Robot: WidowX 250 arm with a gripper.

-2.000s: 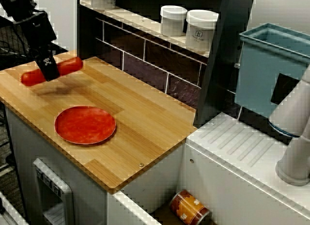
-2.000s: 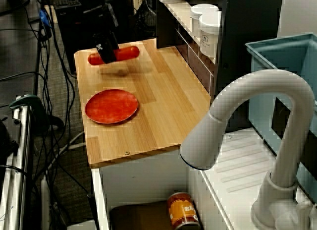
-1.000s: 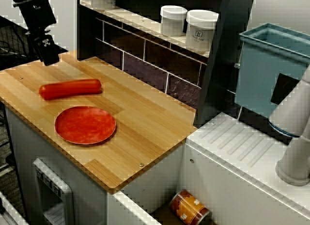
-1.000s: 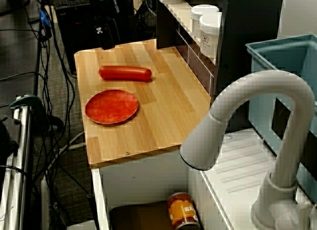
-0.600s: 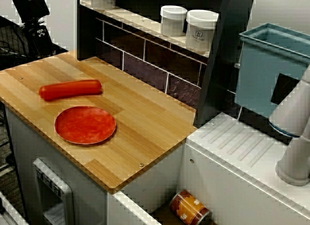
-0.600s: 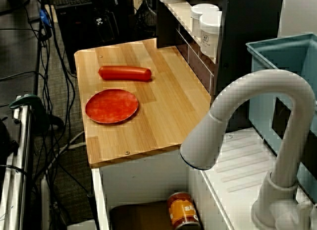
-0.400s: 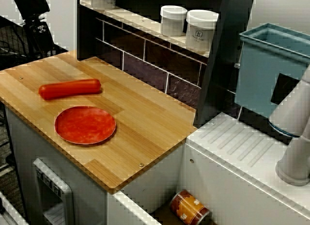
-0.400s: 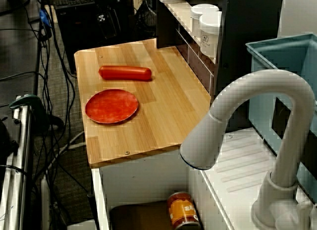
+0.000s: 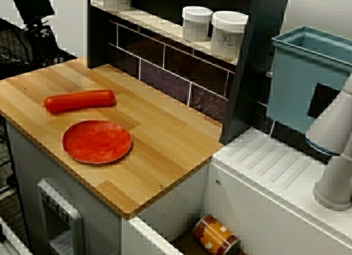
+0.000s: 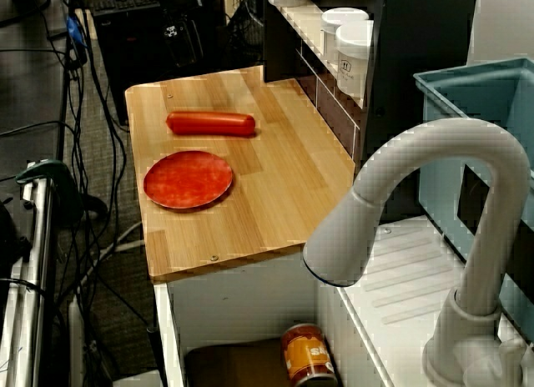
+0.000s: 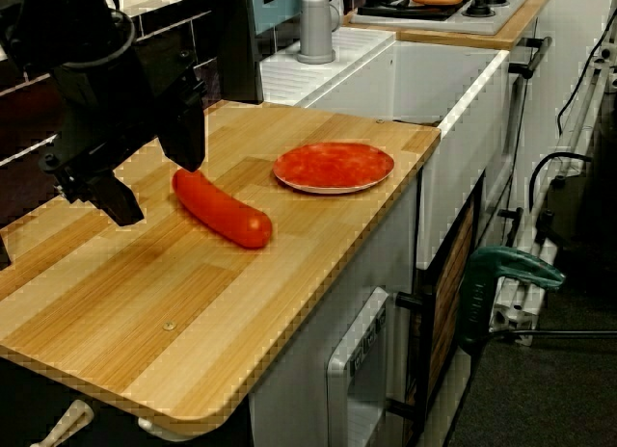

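Close view, beside the arm: claw (image 11: 161, 191) hung with nothing in it. Its two dark fingers (image 11: 189, 129) were spread apart, bare wood showing between them. Red sausage (image 11: 222, 208) lay flat on the wooden counter (image 11: 193, 302), below the claw and out ahead of it, and nothing gripped or touched it.

One finger overlapped the sausage's near end in this picture. Front view, though, put the claw (image 9: 47, 40) raised clear over the counter's far corner, well apart from the sausage (image 9: 80, 100). Overlap judged line of sight, not contact.

Long axis ran from just beneath the claw outward, slanting away from it. It lay roughly crosswise to the line joining the two fingers. Near end was closest to the claw; far end pointed toward the counter's front edge.

Red plate (image 11: 334, 167) sat beyond the sausage, farther from the claw, near the sausage but not touching it. Faucet view agreed: sausage (image 10: 210, 123) lay between claw and plate (image 10: 188, 178). Claw was too dark there to read.
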